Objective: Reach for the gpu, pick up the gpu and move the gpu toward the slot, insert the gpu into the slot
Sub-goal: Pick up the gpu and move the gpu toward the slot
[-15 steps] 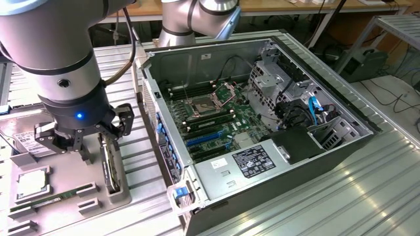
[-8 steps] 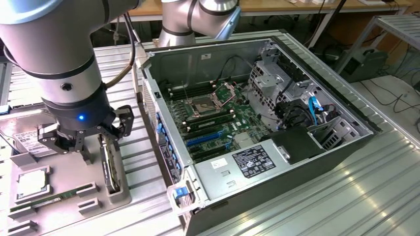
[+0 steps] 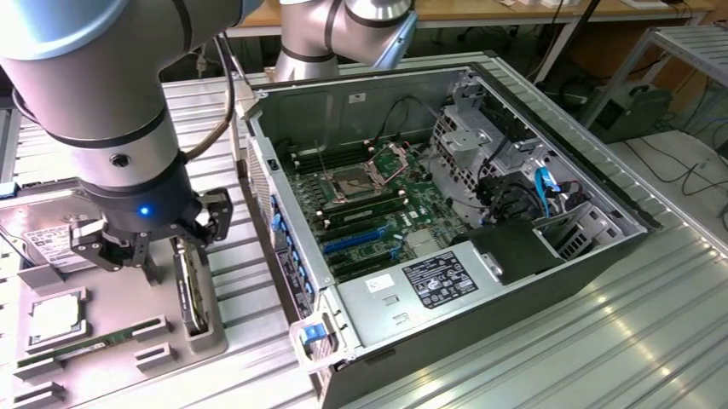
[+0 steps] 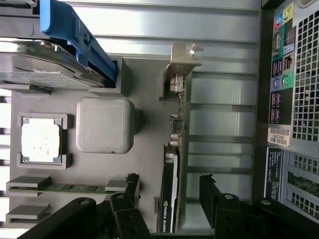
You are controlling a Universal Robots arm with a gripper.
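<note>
The gpu [image 3: 193,290] stands on its long edge in a holder on the grey tray [image 3: 114,311], at the exterior view's left. In the wrist view the gpu [image 4: 174,149] is edge-on, its silver end bracket [image 4: 182,57] at the far end. My gripper [image 3: 153,260] hangs just above the card. In the wrist view the gripper [image 4: 169,191] is open, one black finger on each side of the card, not touching it. The blue slot [image 3: 350,241] lies on the green motherboard [image 3: 376,204] inside the open computer case.
The tray also holds a hard drive [image 4: 50,64] in a blue caddy, a processor [image 4: 41,139], a grey square block [image 4: 104,124] and a memory stick [image 4: 70,187]. The case's rear panel [image 4: 294,99] stands close beside the tray. The case's power supply [image 3: 427,281] sits near the slot.
</note>
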